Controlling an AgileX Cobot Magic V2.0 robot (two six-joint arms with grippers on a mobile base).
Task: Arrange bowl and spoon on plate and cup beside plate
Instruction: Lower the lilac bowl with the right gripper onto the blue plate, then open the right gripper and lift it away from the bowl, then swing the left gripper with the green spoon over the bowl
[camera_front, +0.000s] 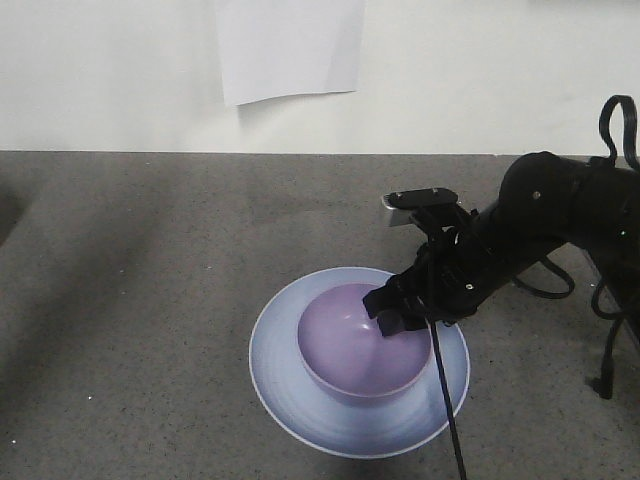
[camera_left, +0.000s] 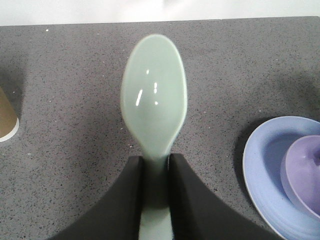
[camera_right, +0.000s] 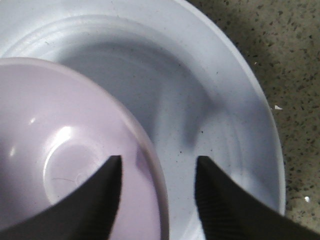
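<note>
Since every piece looks like thin plastic or paper, I judge the whole set light and easily nudged.

- Counter (camera_front: 130, 300): grey, speckled, matte.
- Plate (camera_front: 290, 390): pale blue and the widest item, lying flat on the counter. Stiff and glossy; it probably slides if pushed.
- Bowl (camera_front: 345, 350): lilac, upright on the plate, roughly at its middle. The wall is smooth and likely slippery, so it is best taken across the rim.
- Cup (camera_left: 6, 117): brown paper, only an edge showing at the left of the left wrist view, well apart from the plate. The wall is soft and would crush under a hard squeeze.
- Spoon (camera_left: 154, 100): mint green, stiff, held above the counter with its scoop end forward. The handle is the sensible hold.
- Right pincer (camera_right: 158, 165): spread, straddling the bowl's rim with one finger inside and one over the plate. Contact cannot be told.
- Left pincer (camera_left: 155, 165): pinching the spoon's handle from both sides.
</note>
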